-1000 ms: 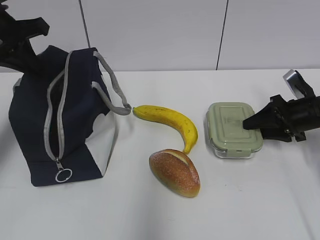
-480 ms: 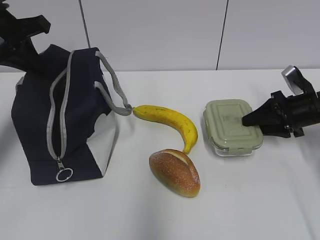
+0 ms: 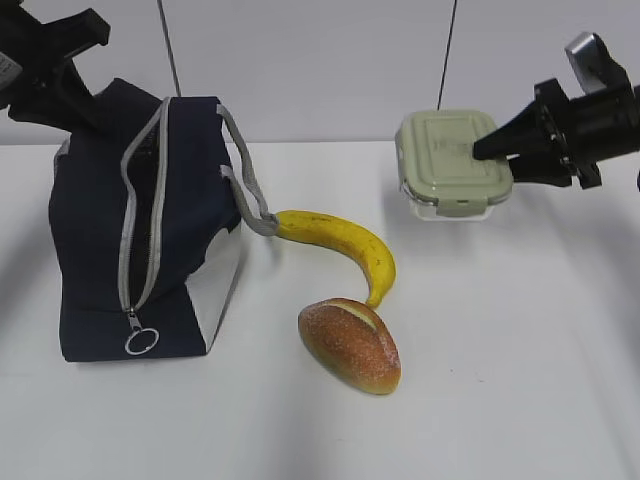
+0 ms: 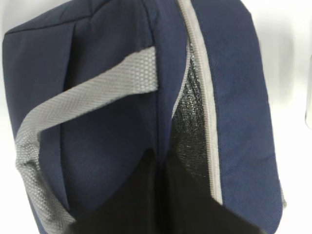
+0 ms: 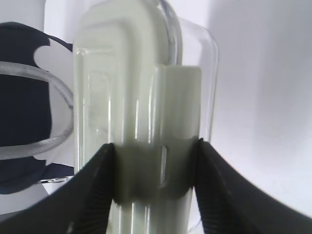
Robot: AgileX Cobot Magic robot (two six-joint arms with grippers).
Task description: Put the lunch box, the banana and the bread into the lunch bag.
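The dark navy lunch bag (image 3: 100, 250) stands at the left with its grey zipper undone. My left gripper (image 3: 80, 110) is shut on the bag's upper edge. In the left wrist view its dark fingers (image 4: 146, 195) pinch the fabric beside the gap that shows the lining. The sage-green-lidded lunch box (image 3: 445, 160) hangs clear of the table at the right, with my right gripper (image 3: 492, 152) shut on its near end. In the right wrist view both pads (image 5: 100, 180) press on the lunch box (image 5: 131, 97). The banana (image 3: 345, 245) and the bread (image 3: 350, 345) lie on the table in the middle.
A grey webbing handle (image 3: 250, 200) of the bag hangs down onto the banana's stem end. The zipper's ring pull (image 3: 140, 342) dangles at the bag's front. The white table (image 3: 500, 380) runs back to a pale wall.
My right gripper has lifted the lunch box off the table, up and slightly left. The left gripper has pulled the bag's top up and to the right, and the zipper gap has widened.
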